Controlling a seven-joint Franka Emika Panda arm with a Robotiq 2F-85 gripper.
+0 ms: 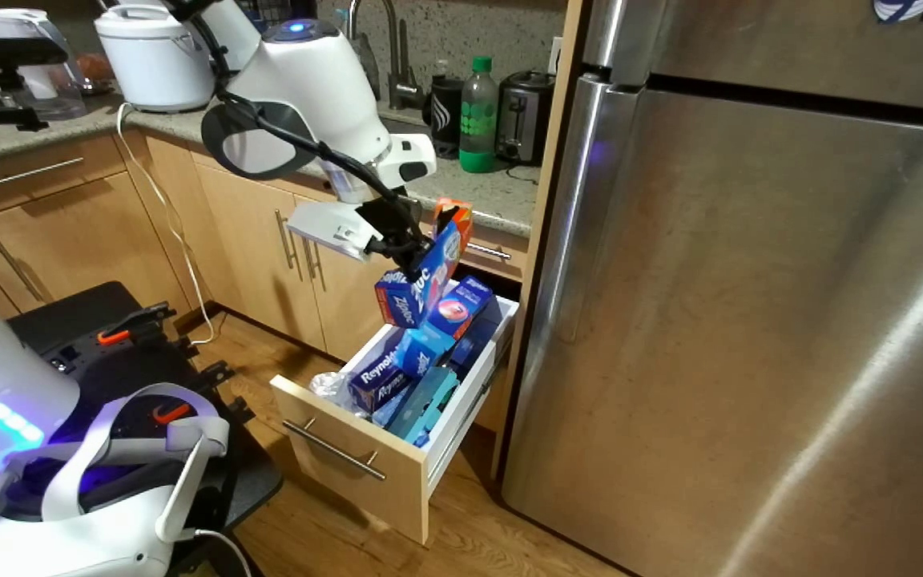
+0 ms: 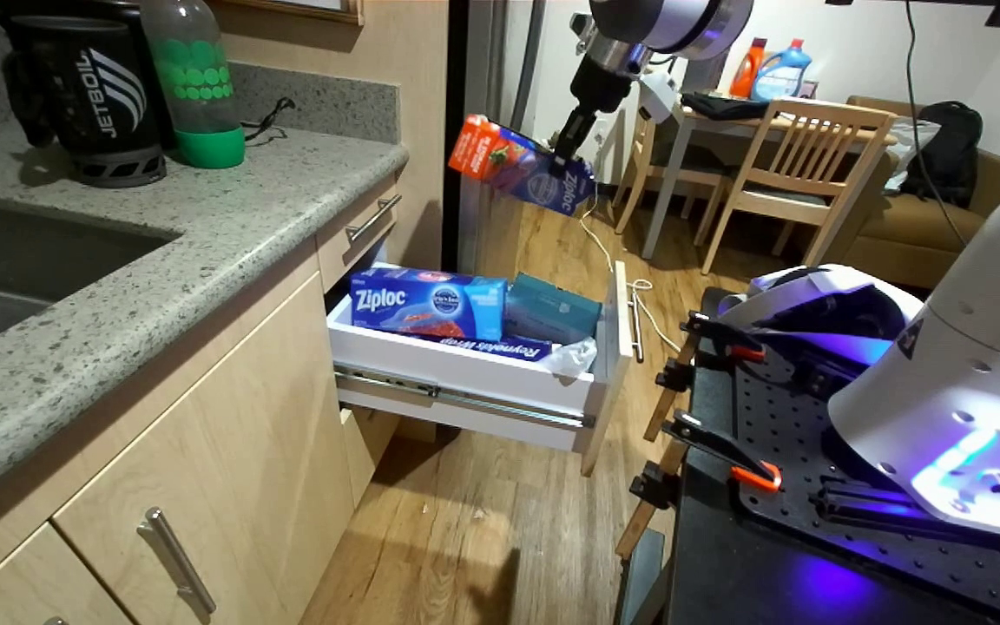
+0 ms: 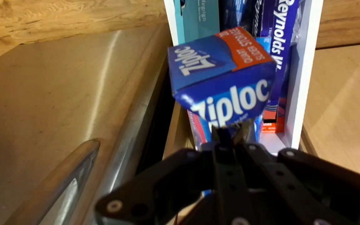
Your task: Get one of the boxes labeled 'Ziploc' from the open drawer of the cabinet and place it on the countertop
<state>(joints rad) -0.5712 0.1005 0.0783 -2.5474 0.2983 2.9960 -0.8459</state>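
My gripper is shut on a blue and orange Ziploc box and holds it tilted in the air above the open drawer. In an exterior view the gripper pinches the held box near one end. In the wrist view the fingertips are close together at the near edge of the box; the pinched part is blurred. Another blue Ziploc box lies in the drawer. The grey speckled countertop is beside and above the drawer.
A Reynolds box and a teal box lie in the drawer. The steel fridge stands close beside it. On the counter are a green-based bottle, a black Jetboil cup and a toaster. A sink is set into the counter.
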